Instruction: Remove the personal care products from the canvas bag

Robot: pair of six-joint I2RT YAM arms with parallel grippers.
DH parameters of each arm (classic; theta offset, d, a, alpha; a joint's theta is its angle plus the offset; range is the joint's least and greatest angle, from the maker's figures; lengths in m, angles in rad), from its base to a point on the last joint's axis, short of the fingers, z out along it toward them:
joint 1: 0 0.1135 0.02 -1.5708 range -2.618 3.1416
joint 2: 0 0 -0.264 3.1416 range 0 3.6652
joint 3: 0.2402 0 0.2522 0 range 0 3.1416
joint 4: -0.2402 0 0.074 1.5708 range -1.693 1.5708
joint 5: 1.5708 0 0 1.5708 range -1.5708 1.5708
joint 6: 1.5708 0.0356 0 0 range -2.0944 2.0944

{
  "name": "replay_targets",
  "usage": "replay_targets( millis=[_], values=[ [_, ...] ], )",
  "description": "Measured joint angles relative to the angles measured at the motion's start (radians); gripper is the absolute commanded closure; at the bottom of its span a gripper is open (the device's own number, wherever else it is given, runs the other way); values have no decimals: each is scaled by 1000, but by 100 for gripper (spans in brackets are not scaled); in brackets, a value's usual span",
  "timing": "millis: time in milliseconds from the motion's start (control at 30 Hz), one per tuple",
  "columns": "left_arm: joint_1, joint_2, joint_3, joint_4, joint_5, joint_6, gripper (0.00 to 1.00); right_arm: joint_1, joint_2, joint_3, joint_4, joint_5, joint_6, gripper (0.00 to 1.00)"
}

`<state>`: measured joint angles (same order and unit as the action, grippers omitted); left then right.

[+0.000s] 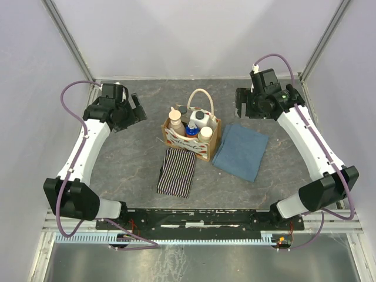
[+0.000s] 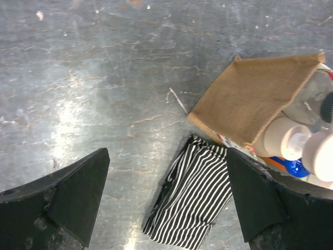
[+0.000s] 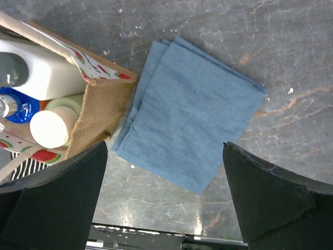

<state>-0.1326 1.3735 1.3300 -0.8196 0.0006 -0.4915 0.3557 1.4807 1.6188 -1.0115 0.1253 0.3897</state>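
Several bottles standing inside canvas bag.

The canvas bag stands mid-surface, its mouth open upward. Five bottles stand packed close inside, with little gap between them. A cream loop handle arches over the far part of the mouth. A striped cloth lies flat against the bag's near side, and a blue cloth lies flat just right of it. Left of the bag and behind it the surface is bare.
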Motion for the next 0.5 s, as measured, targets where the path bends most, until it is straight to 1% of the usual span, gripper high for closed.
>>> replay_targets(
  millis=[133,267,400,500],
  values=[
    [-10,-20,2,-55,-56,10,1,-3,5,6,-53,17,-11,0],
    [-32,-36,2,-70,-75,20,0,-6,5,-10,-66,6,-12,0],
    [-51,-47,2,-70,-77,26,0,-15,24,-107,-57,-56,18,0],
    [-64,-42,2,-76,-77,41,0,-17,93,-184,-44,-85,55,0]
  ],
)
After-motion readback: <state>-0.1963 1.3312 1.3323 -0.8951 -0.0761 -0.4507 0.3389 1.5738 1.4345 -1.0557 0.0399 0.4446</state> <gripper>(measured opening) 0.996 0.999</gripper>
